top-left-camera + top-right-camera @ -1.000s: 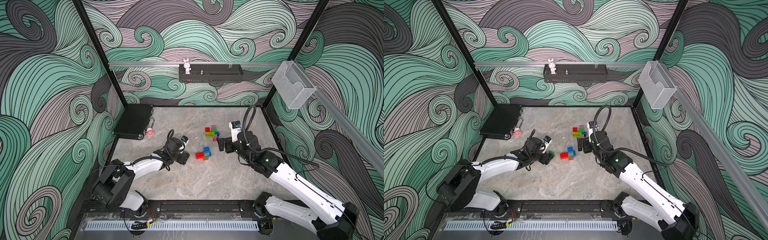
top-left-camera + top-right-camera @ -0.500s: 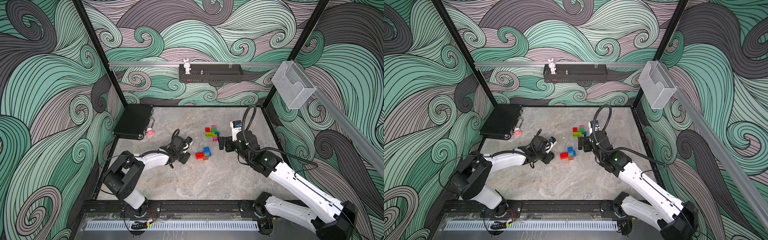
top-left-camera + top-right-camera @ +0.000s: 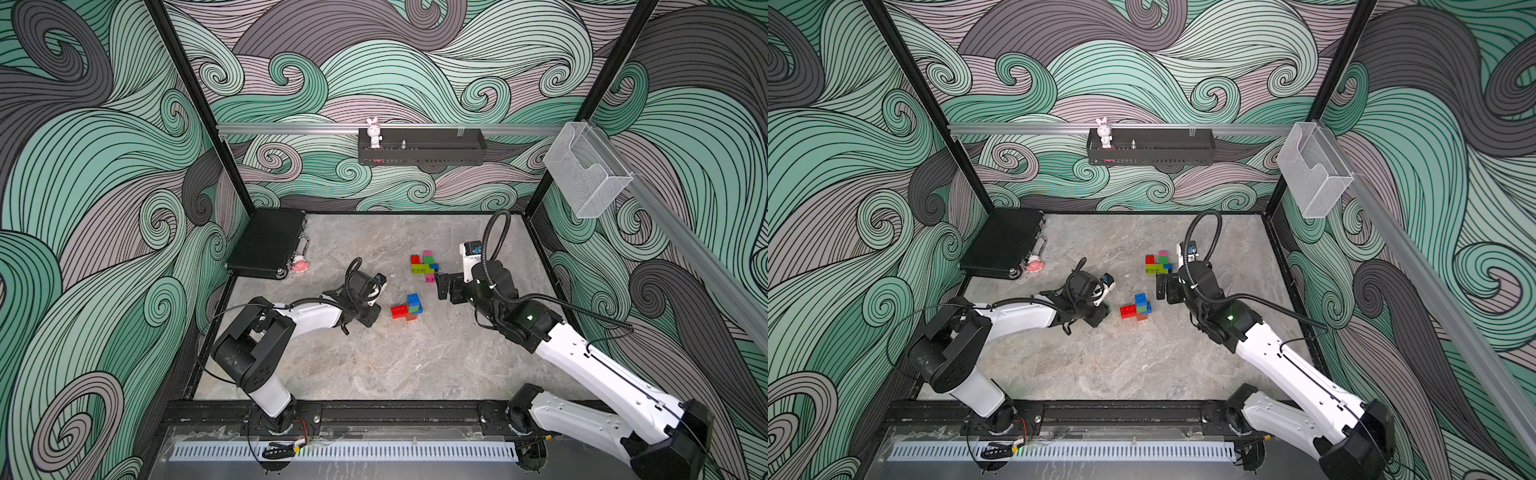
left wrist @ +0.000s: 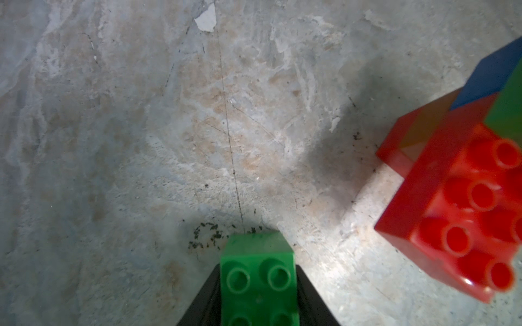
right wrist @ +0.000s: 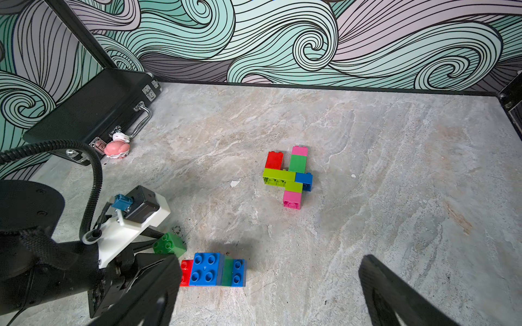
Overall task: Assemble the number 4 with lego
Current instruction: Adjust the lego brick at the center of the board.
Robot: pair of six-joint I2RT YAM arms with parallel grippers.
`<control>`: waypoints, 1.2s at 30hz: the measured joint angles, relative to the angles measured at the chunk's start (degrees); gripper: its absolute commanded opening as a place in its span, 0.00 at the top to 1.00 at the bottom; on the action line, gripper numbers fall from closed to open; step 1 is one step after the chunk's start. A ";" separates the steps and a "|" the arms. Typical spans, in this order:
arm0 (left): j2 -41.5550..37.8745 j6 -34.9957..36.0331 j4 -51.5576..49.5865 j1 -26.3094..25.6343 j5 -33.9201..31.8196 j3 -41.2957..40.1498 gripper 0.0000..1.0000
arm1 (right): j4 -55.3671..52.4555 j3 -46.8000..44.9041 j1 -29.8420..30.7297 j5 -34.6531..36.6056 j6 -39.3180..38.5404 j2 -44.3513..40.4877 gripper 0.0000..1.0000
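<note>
We see the left gripper clamped on a small green studded plastic brick, just beside a red, blue and green brick cluster, right gripper spread wide near the multicoloured brick assembly

1. Green brick: solid mid green.
2. Loose brick cluster: red, blue, green.
3. Joined brick figure: red, pink, green, lime, blue.
4. Walls: teal, mauve, grey swirls, black-lined.
5. Tabletop: grey-beige marbling.
6. Case: black.

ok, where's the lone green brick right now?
Right wrist view shows the green brick in the left gripper, just to the robot's left of the red-and-blue brick cluster, mid-table.
</note>
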 measured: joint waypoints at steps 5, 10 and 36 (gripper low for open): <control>0.96 -0.02 -0.02 -0.09 0.22 0.92 0.60 | -0.02 0.00 0.00 -0.04 0.00 0.42 0.01; 1.33 0.09 -0.04 -0.20 0.72 1.57 0.76 | 0.00 0.00 0.00 -0.11 0.00 0.98 0.01; -2.91 -2.73 -3.54 -0.20 -3.45 0.72 1.00 | 13.11 -8.11 1.73 -16.28 -0.55 14.43 0.05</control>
